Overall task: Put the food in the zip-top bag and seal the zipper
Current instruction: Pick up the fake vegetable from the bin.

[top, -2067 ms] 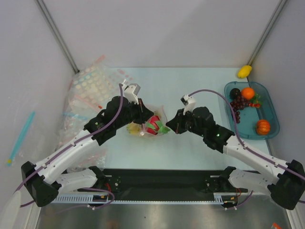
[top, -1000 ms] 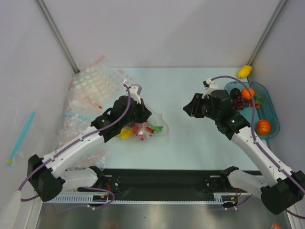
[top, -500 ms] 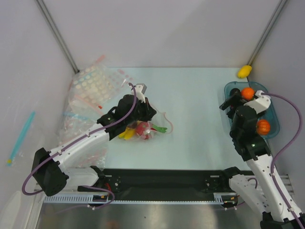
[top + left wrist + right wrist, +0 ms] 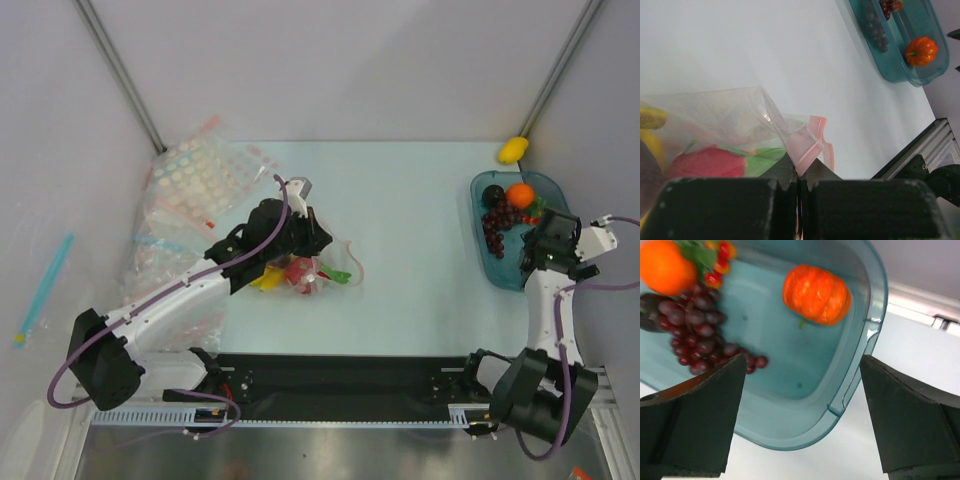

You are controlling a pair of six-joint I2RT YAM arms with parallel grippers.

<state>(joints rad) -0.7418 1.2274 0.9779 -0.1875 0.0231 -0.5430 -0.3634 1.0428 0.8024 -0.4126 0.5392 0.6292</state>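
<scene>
The clear zip-top bag [image 4: 318, 266] lies at the table's middle-left. Inside it are a yellow banana bunch [image 4: 265, 280] and a pink dragon fruit [image 4: 299, 270] with green scales. My left gripper [image 4: 316, 240] is shut on the bag's pink-red zipper [image 4: 809, 141], pinching a folded part of the strip at its fingertips [image 4: 790, 167]; the dragon fruit [image 4: 705, 162] shows through the plastic. My right gripper [image 4: 802, 415] hangs open over the near end of the teal tray [image 4: 860, 390], holding nothing. The tray holds an orange pumpkin-like fruit [image 4: 816, 294], an orange [image 4: 665, 267] and dark grapes [image 4: 700, 335].
A yellow lemon [image 4: 513, 150] sits on the table behind the tray [image 4: 507, 275]. A dark round fruit [image 4: 493, 195] lies in the tray's far end. A heap of spare clear bags [image 4: 190, 190] covers the left side. The black rail [image 4: 340, 375] runs along the near edge.
My right arm swung away from the bag to the tray at the right, and its jaws opened wide. My left gripper kept its pinch on the bag and shifted slightly right.
</scene>
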